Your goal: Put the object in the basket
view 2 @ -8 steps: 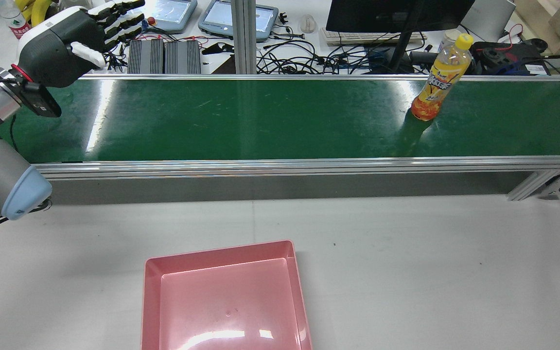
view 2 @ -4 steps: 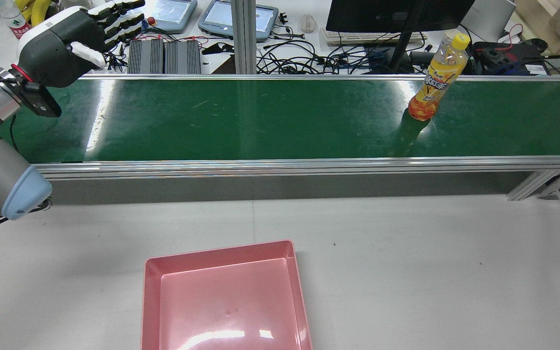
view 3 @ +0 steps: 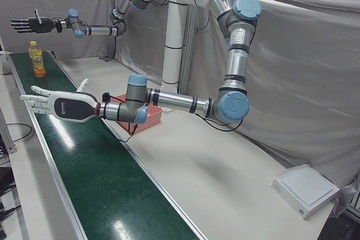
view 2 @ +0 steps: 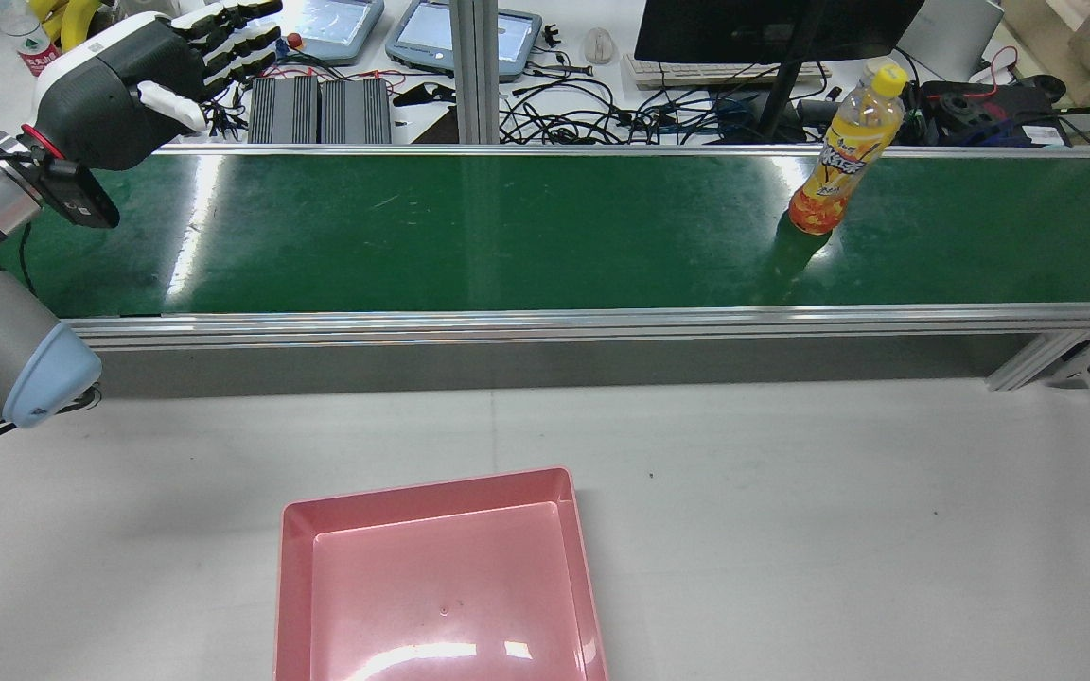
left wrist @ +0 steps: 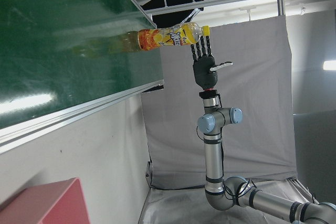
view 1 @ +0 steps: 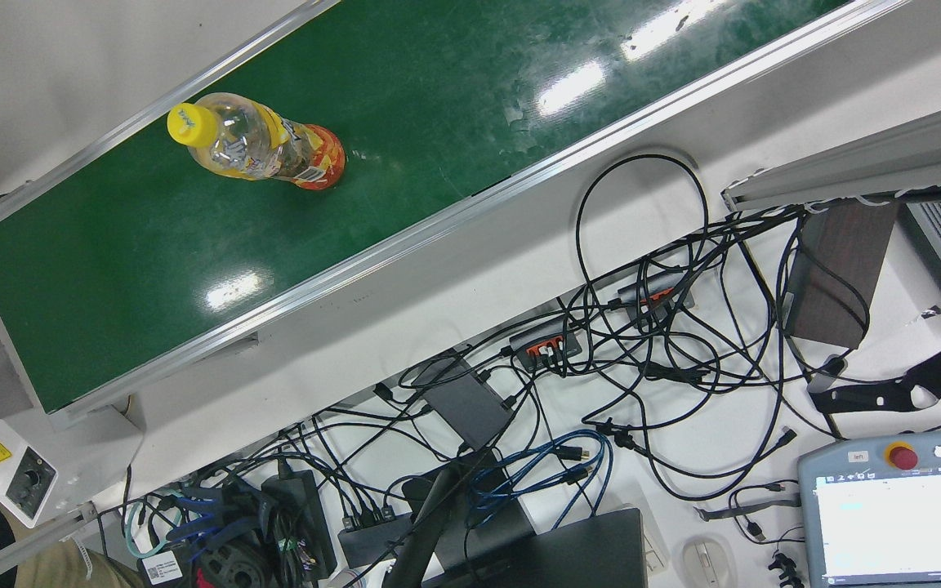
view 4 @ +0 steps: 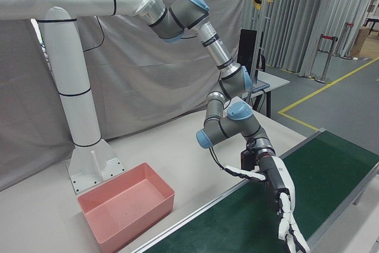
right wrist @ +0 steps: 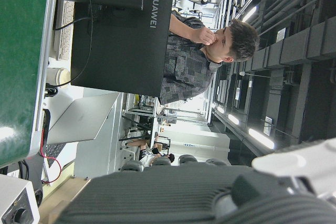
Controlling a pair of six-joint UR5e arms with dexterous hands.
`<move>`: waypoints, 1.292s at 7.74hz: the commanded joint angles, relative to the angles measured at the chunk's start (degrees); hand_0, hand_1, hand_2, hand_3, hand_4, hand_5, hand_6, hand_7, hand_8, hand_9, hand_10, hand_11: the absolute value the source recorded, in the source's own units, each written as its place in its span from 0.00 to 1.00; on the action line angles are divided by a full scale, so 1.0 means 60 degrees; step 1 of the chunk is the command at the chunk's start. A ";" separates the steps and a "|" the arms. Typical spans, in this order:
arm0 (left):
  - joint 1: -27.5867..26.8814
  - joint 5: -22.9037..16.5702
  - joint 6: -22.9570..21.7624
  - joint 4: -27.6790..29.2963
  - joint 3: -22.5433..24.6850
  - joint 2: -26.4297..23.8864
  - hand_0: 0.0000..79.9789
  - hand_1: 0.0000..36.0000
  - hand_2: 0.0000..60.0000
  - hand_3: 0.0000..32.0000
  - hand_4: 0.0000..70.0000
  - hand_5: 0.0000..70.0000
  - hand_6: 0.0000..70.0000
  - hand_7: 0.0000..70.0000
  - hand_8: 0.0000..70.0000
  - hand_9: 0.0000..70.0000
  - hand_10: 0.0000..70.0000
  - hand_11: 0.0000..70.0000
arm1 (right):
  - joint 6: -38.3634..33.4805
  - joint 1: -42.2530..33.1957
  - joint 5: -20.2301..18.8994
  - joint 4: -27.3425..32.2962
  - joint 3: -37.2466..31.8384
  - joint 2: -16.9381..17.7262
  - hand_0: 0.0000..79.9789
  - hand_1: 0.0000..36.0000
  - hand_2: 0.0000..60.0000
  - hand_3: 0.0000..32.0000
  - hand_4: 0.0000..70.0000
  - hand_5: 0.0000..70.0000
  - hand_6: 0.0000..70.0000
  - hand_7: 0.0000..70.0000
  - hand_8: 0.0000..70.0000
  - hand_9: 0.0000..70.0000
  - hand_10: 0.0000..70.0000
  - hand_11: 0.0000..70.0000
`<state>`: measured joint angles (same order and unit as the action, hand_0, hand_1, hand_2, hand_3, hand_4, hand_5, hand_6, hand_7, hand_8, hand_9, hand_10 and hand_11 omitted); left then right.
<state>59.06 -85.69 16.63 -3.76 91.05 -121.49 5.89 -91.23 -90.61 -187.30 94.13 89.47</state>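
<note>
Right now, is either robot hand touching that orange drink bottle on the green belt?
Apart. The left-front view shows the bottle standing alone on the belt, the right hand above it, the left hand far along.

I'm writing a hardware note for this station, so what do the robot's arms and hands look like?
Each arm is silver-grey tubing with pale blue joint caps, mounted on a white column. The left hand has a dark grey back, a white shell and black fingers, with a red ring, a black camera and a cable at the wrist. The right hand looks alike.
</note>
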 commanded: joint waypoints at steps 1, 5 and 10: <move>0.0000 0.0000 0.0011 -0.0047 0.0000 -0.0010 0.65 0.10 0.00 0.04 0.20 0.20 0.01 0.00 0.10 0.11 0.07 0.12 | 0.0000 0.0000 0.0000 0.0000 0.0000 0.0000 0.00 0.00 0.00 0.00 0.00 0.00 0.00 0.00 0.00 0.00 0.00 0.00; 0.0000 0.0000 0.0011 -0.0048 0.0000 -0.0010 0.65 0.09 0.00 0.04 0.20 0.20 0.01 0.00 0.09 0.10 0.07 0.11 | 0.0000 0.0000 0.0000 0.0000 0.0000 0.0000 0.00 0.00 0.00 0.00 0.00 0.00 0.00 0.00 0.00 0.00 0.00 0.00; 0.0000 0.0000 0.0011 -0.0048 0.0000 -0.0010 0.65 0.08 0.00 0.04 0.20 0.21 0.01 0.00 0.09 0.10 0.07 0.12 | 0.0000 0.0000 0.0000 0.0000 0.0000 0.0000 0.00 0.00 0.00 0.00 0.00 0.00 0.00 0.00 0.00 0.00 0.00 0.00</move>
<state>59.06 -85.69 16.66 -4.04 91.06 -121.55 5.89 -91.23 -90.61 -187.32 94.13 89.47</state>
